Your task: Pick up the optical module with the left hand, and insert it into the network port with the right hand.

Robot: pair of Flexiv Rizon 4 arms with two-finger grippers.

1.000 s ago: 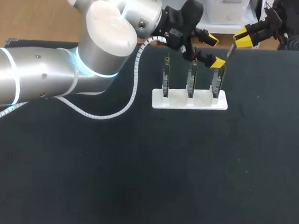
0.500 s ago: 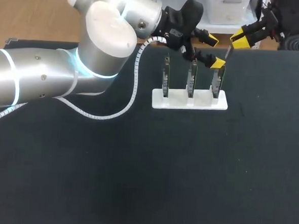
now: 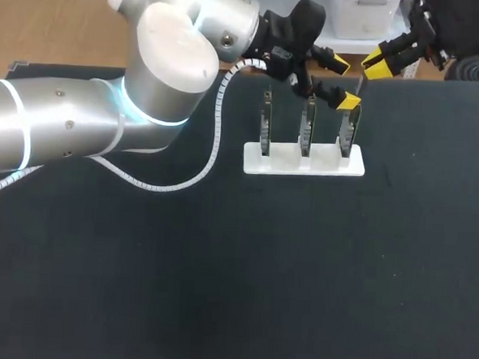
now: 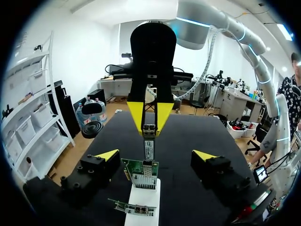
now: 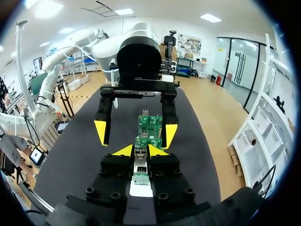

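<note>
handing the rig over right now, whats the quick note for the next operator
Left gripper: open, fingers either side of the end board in the white holder, gripping nothing.
Right gripper: shut on the optical module, held upright just above that board.
Done: module is picked up and in the right gripper.
Left: lower it into the network port on the board, then release.

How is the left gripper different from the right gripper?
The left gripper's fingers stand wide apart; the right gripper's are close together. The left gripper holds nothing; the right gripper pinches the optical module. Both have yellow tips.
</note>
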